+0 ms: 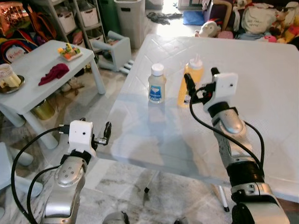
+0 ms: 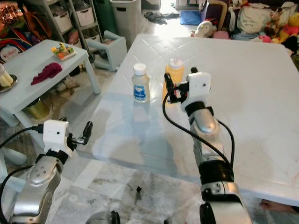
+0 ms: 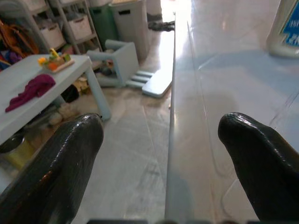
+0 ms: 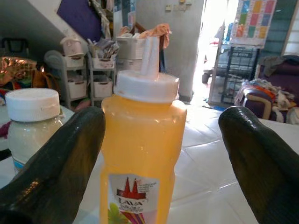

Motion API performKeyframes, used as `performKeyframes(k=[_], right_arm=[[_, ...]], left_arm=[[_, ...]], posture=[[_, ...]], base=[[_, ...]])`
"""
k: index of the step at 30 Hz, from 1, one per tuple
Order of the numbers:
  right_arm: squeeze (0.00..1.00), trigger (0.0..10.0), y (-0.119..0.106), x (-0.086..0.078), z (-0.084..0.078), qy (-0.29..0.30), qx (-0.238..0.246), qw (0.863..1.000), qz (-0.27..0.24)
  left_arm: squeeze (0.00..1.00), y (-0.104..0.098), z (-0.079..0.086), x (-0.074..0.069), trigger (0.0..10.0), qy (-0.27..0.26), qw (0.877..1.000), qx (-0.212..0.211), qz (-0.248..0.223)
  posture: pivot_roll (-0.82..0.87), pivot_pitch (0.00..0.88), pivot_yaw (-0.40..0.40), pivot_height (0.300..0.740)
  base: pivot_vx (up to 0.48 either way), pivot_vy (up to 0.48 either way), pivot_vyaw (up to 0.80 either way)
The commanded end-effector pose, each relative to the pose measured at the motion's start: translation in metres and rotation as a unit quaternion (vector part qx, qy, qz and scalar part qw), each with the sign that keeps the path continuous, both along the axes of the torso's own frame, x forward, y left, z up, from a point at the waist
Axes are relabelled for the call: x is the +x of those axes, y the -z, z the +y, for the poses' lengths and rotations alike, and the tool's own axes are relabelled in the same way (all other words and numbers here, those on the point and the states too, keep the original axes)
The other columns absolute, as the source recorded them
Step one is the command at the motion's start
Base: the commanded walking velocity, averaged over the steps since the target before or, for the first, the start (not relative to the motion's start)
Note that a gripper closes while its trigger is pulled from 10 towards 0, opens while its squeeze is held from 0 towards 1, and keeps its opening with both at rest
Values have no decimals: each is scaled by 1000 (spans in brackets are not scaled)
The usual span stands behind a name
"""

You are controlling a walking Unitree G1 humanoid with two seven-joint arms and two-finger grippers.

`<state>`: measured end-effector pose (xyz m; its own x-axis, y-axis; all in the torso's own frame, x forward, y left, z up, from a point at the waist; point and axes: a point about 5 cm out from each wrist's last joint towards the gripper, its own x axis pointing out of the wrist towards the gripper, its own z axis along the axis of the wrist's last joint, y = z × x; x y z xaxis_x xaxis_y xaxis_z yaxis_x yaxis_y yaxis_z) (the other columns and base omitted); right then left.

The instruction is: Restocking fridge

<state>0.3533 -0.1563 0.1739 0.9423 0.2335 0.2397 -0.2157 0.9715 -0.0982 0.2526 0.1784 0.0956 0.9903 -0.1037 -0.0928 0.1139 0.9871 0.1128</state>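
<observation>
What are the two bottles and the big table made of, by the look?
Orange squeeze bottle: likely soft translucent plastic; light glows through the body, white nozzle cap, glossy paper label.
White-capped bottle: probably cloudy plastic, ribbed opaque screw cap, blue label; glass can't be excluded.
Big table: seemingly white moulded plastic with a semi-gloss top; it shows soft reflections and pressed diagonal lines.

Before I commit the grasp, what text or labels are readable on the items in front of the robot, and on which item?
"LAVA": dark brand word on the label of the orange squeeze bottle, under a red emblem; the smaller print beneath is too blurred to read.
Blue label on the white-capped bottle: print too small to read.
Nothing else legible.
</observation>
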Motion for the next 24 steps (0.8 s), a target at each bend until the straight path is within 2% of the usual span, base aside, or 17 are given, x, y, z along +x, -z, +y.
performKeyframes(k=[1, 9, 17, 18, 19, 20, 24], right_arm=[[0, 10000, -5, 5, 4, -13, -1, 1000, -6], [0, 10000, -13, 18, 18, -52, -8, 999, -3], [0, 10000, -15, 28, 20, -68, -23, 997, 19], [0, 9294, -18, 30, 20, -73, -20, 997, 17], [0, 3569, -19, 30, 20, -73, -18, 997, 17], [0, 0, -19, 31, 19, -72, -18, 997, 20], [0, 0, -17, 32, 21, -75, -36, 996, 28]], left_arm=[[0, -4, 1, -2, 10000, 6, 1000, 8, -2], [0, -4, 2, -7, 10000, 6, 1000, 12, 4], [0, -4, 3, -8, 10000, 7, 1000, 15, 8], [0, -4, 3, -7, 10000, 7, 1000, 16, 8], [0, -4, 2, -7, 10000, 7, 1000, 17, 8], [0, -4, 2, -7, 10000, 7, 1000, 17, 9], [0, -4, 2, -6, 10000, 8, 1000, 18, 9]], posture=[[65, 114, 60, 740], [83, 129, 59, 740], [88, 125, 62, 740], [88, 125, 62, 740], [89, 123, 63, 740], [89, 123, 62, 740], [87, 119, 60, 740]], base=[[0, 0, 0], [0, 0, 0], [0, 0, 0], [0, 0, 0], [0, 0, 0], [0, 0, 0], [0, 0, 0]])
